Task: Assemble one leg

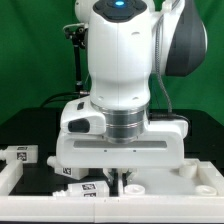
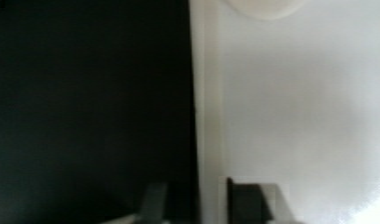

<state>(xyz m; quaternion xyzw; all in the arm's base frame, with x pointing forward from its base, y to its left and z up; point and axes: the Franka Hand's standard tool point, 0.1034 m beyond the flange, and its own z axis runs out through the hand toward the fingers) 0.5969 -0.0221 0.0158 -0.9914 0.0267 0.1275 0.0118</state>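
**LEG NOT YET TAKEN UP; GRIPPER AT TABLETOP EDGE**

Progress: early, in my judgement. In the wrist view the gripper (image 2: pixel 199 188) sits low at the tabletop (image 2: pixel 302 110). Its two fingers (image 2: pixel 254 200) stand one on each side of the tabletop's raised edge, with a narrow gap between them. The pads press that edge, so the grip is closed on it. It carries no leg. One corner hole (image 2: pixel 267 8) is partly in view, with nothing seen in it.

Task item: a leg (image 1: pixel 86 188) lies on the table (image 1: pixel 25 125), just beside the gripper toward the exterior view's left. A second leg (image 1: pixel 20 155) lies well apart, further to that side. Neither is fitted.

Remaining, as judged: settle the tabletop, take up one leg, seat it in a corner hole and turn it home.

Markings: black-and-white square tags on both legs. No brand, label or readable writing is visible.
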